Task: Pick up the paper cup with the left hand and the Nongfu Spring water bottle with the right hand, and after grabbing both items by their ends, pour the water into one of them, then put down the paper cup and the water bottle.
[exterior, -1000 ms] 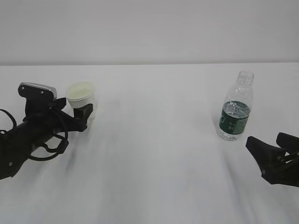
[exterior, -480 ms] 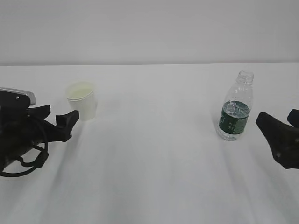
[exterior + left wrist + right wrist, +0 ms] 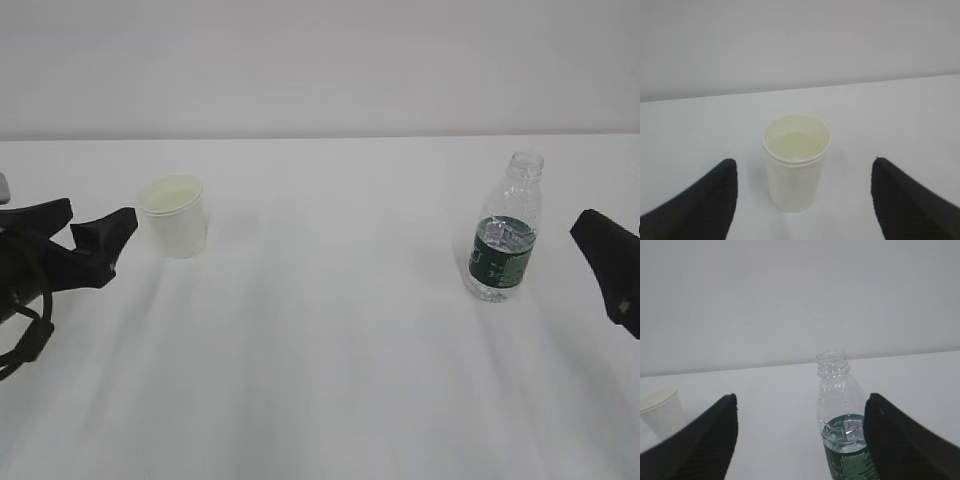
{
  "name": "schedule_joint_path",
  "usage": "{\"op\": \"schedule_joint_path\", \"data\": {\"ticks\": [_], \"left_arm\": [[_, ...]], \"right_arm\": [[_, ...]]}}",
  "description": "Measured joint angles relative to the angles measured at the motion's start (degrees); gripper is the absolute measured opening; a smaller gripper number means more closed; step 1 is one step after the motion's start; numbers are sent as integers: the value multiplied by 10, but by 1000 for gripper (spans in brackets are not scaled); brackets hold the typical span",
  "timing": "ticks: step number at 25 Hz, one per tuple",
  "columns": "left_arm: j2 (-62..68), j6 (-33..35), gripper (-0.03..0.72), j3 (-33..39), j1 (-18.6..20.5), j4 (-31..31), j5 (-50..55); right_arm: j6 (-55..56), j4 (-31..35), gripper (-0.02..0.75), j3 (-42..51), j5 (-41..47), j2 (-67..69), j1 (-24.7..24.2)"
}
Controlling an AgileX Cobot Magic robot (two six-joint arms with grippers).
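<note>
The paper cup (image 3: 175,215) stands upright on the white bench (image 3: 330,350), towards the left of the exterior view, with its rolled rim up and a cream inside. It is free of any grasp. In the left wrist view the cup (image 3: 796,162) sits between the two black fingers (image 3: 700,207) of the left tool (image 3: 802,200), but well clear of both, with bare bench showing on either side of it.

The left tool (image 3: 95,240) is held raised at the left edge of the exterior view, just beside the cup and not touching it, its tips pointing towards the cup. Its jaws stand wide apart and hold nothing.

The Nongfu Spring water bottle (image 3: 507,230) stands upright on the bench at the right, well apart from the cup. It is clear and ribbed, wears a dark green label band and has no cap on its neck. Some clear water (image 3: 497,285) shows in its lower part. In the right wrist view the bottle (image 3: 842,432) rises between the fingers (image 3: 902,445) of the right tool (image 3: 800,440), nearer the finger on the right of that picture, though whether it touches that finger cannot be told there. The cup (image 3: 662,410) is seen far off to the left in that picture.

The right tool (image 3: 610,265) shows only partly at the right edge of the exterior view, near the bottle but apart from it. Its jaws are spread wide and it grasps nothing.
</note>
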Motion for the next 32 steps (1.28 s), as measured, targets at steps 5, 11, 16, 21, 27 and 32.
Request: {"op": "schedule_joint_path", "data": {"ticks": [5, 11, 16, 21, 27, 32], "left_arm": [[-49, 0, 593, 32, 0, 3, 0], [-106, -1, 592, 41, 0, 5, 0], [-171, -1, 592, 43, 0, -6, 5], [-249, -1, 591, 43, 0, -25, 76], [-348, -1, 589, 44, 0, -26, 169], [-480, -1, 589, 47, 0, -27, 292]], "right_arm": [[0, 7, 587, 0, 9, -25, 0], [-8, 17, 587, -26, 95, -61, 0], [-10, 16, 587, -76, 168, -86, 0], [-11, -19, 577, -149, 286, -129, 0], [-11, -35, 575, -205, 406, -193, 0], [-11, -35, 575, -217, 482, -273, 0]]}}
